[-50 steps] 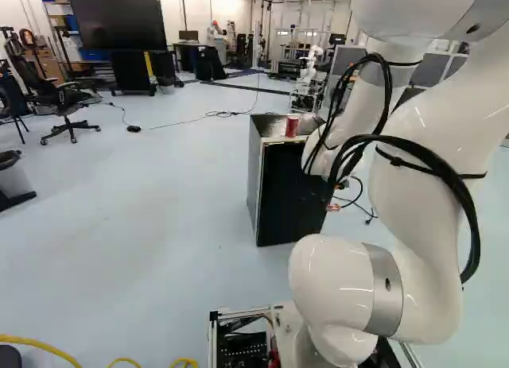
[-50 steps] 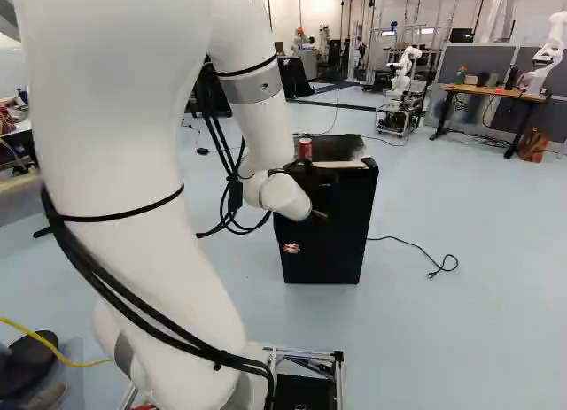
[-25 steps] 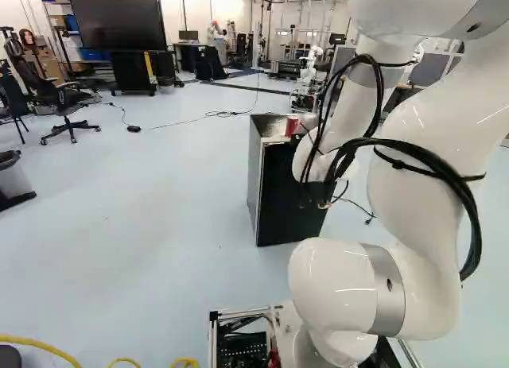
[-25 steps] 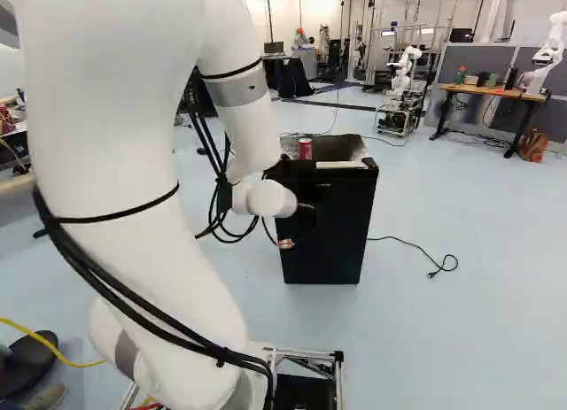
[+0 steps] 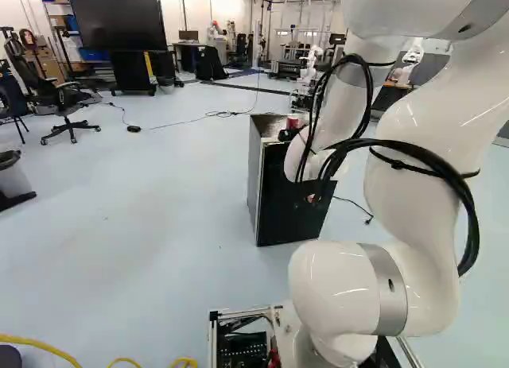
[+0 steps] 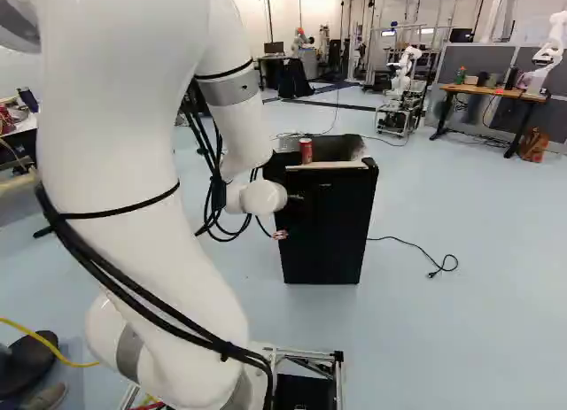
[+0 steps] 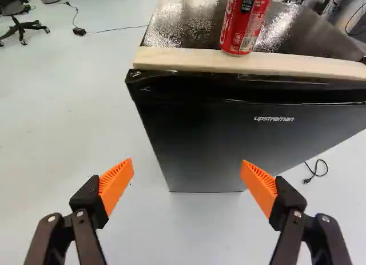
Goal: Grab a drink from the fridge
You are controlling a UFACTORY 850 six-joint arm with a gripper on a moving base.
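The black gripper [image 6: 296, 198] is hard to make out against the dark fridge front in the right base view. In the wrist view my gripper [image 7: 187, 182] is open, its orange pads wide apart with nothing between them. Ahead of it is the black fridge [image 7: 200, 139], its door front facing the fingers and closed as far as I can see. A red drink can [image 7: 246, 24] stands upright on top, by the pale front strip [image 7: 189, 60]. The same can [image 6: 306, 150] shows in the right base view. The inside of the fridge is hidden.
A black cable [image 6: 412, 251] lies on the floor beside the fridge. Another robot [image 6: 405, 73] stands farther back, near a wooden desk [image 6: 496, 91]. An office chair [image 5: 64, 106] and a large screen [image 5: 119, 23] are at the left of the left base view.
The arm's wrist has shifted leftward in both base views, and in the right base view the gripper end sits slightly higher. The base, fridge and can have stayed put.
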